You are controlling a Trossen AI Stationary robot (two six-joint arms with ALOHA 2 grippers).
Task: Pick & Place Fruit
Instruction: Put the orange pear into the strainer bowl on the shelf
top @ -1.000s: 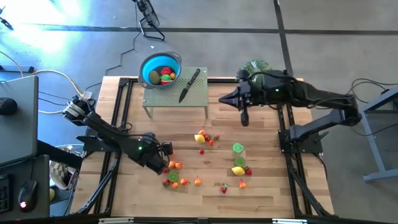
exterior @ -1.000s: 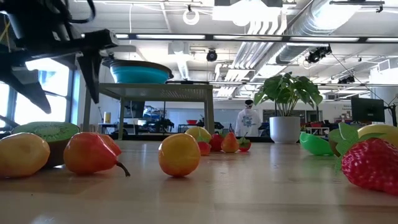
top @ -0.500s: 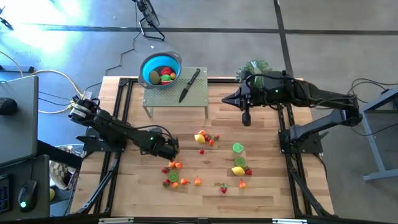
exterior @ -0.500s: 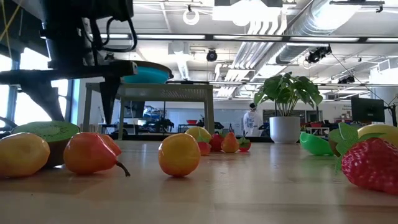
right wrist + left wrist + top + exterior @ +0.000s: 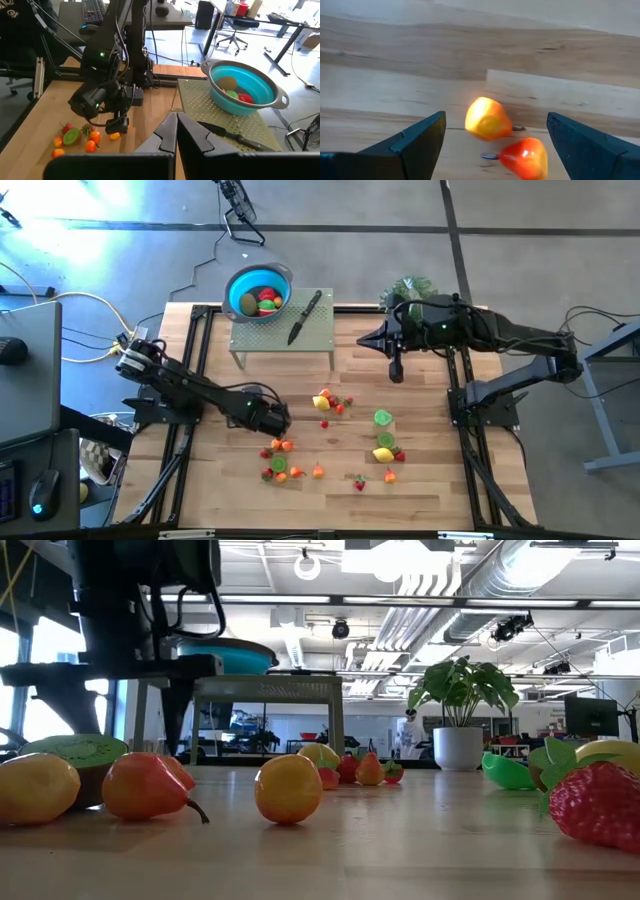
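Small toy fruit lies scattered on the wooden table [image 5: 420, 490]. My left gripper [image 5: 495, 116] hangs open, pointing steeply down, just above an orange-yellow fruit [image 5: 487, 119] and a red-orange pear [image 5: 525, 158]; its fingers stand either side of them without touching. The high view shows this gripper [image 5: 279, 423] beside that pair [image 5: 283, 445], and in the low view it [image 5: 120, 710] hangs over the left fruits [image 5: 145, 785]. My right gripper [image 5: 175, 131] waits shut, raised over the table's far right [image 5: 395, 368]. The blue bowl [image 5: 258, 292] holds several fruits.
The bowl rests partly on a green perforated stand [image 5: 320, 335] at the far edge, where a black-handled knife [image 5: 305, 316] also lies. A potted plant [image 5: 412, 286] stands behind the right arm. More fruit lies around mid-table [image 5: 325, 400] and to the near right [image 5: 383, 452].
My left gripper has sunk down over the orange fruits, turning a little at the wrist; its fingers stay open. No fruit has moved.
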